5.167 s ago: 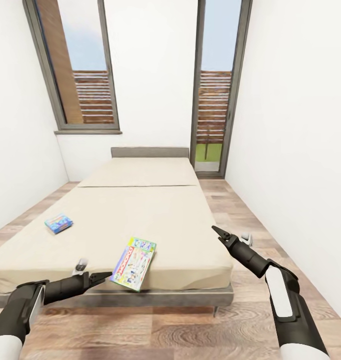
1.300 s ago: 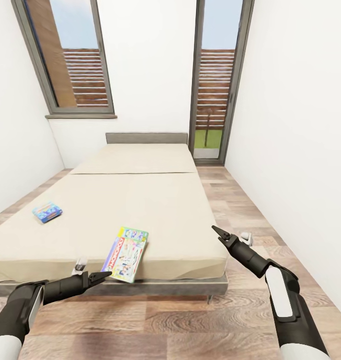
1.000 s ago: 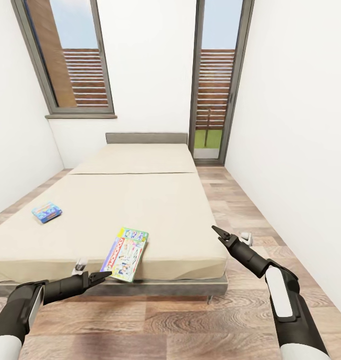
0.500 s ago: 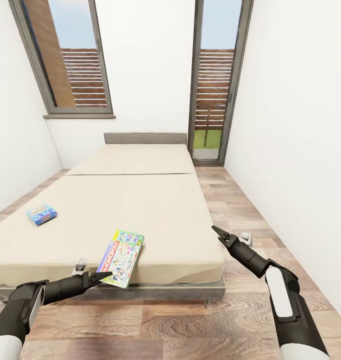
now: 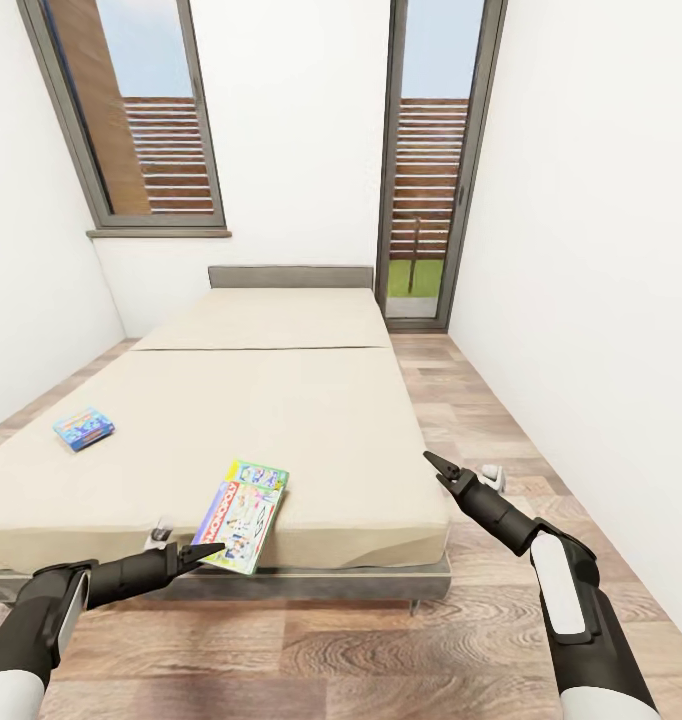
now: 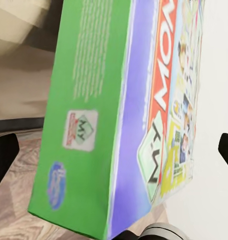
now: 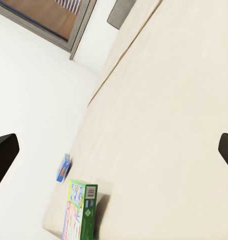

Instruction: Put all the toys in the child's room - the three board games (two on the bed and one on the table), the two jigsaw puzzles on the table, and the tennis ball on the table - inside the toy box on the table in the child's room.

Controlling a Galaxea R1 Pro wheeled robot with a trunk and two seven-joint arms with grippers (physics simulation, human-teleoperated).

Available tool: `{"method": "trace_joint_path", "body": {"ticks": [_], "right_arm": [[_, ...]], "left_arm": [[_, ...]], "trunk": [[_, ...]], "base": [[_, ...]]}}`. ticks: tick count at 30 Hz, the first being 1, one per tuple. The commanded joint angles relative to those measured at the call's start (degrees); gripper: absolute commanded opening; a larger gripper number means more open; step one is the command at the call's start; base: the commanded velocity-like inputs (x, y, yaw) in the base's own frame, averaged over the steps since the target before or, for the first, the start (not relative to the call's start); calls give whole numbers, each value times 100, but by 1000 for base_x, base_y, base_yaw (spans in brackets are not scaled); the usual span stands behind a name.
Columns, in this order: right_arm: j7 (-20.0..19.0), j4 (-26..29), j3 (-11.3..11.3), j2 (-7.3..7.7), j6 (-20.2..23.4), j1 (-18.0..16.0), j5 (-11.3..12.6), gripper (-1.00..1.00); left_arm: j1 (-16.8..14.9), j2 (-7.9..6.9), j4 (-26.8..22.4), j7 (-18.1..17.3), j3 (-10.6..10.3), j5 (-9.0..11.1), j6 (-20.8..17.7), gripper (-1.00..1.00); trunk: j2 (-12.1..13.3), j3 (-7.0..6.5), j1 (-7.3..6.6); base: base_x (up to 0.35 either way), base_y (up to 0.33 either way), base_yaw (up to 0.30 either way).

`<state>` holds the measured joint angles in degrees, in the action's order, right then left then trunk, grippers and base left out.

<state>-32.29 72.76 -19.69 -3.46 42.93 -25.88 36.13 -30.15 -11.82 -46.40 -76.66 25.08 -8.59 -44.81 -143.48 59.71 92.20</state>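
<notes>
A white-blue-green Monopoly board game (image 5: pixel 242 502) lies at the foot of the bed (image 5: pixel 281 420), its near end sticking out over the edge. My left gripper (image 5: pixel 209 549) is open just in front of that end. Up close, the box's green side (image 6: pixel 88 110) sits between the fingers (image 6: pixel 3 160), not gripped. A light-blue board game (image 5: pixel 82 428) lies near the bed's left edge, also in the right wrist view (image 7: pixel 63 168). My right gripper (image 5: pixel 431 461) hangs open and empty beside the bed's right corner. The table, toy box, jigsaw puzzles and tennis ball are out of view.
The bed's frame (image 5: pixel 301 578) runs across just ahead of me. A strip of wood floor (image 5: pixel 461 420) runs between the bed and the right wall (image 5: pixel 601 300). A window (image 5: pixel 146 120) and a glass door (image 5: pixel 431 170) are in the far wall.
The camera has moved, so the bed and both boxes have shifted up and left in the picture. Both arms keep their pose. Nothing differs from half a second ago.
</notes>
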Motion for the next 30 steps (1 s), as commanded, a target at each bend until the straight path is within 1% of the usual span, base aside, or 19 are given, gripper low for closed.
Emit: {"method": "trace_joint_path", "body": {"ticks": [1,2,7,17,21,30], "right_arm": [[-14,1,-17,-6,40,-5,8,100],[-14,1,-17,-6,40,-5,8,100],[-14,1,-17,-6,40,-5,8,100],[-14,1,-17,-6,39,-5,8,100],[-14,1,-17,-6,39,-5,8,100],[-14,1,-17,-6,38,-5,8,100]], "left_arm": [[-4,4,-11,-68,23,-59,-59,100],[-6,4,-14,-74,23,-58,-63,100],[-7,4,-31,-84,24,-56,-91,100],[-4,4,-36,-94,32,-55,-105,100],[-4,4,-36,-95,27,-55,-117,100],[-4,4,-36,-106,59,-53,-122,100]], "trunk": [[-2,5,-1],[-2,5,-1],[4,-105,-14],[4,-105,-14],[10,-194,-24],[10,-194,-24]], "base": [[0,0,0],[0,0,0],[0,0,0],[0,0,0],[0,0,0],[0,0,0]]}}
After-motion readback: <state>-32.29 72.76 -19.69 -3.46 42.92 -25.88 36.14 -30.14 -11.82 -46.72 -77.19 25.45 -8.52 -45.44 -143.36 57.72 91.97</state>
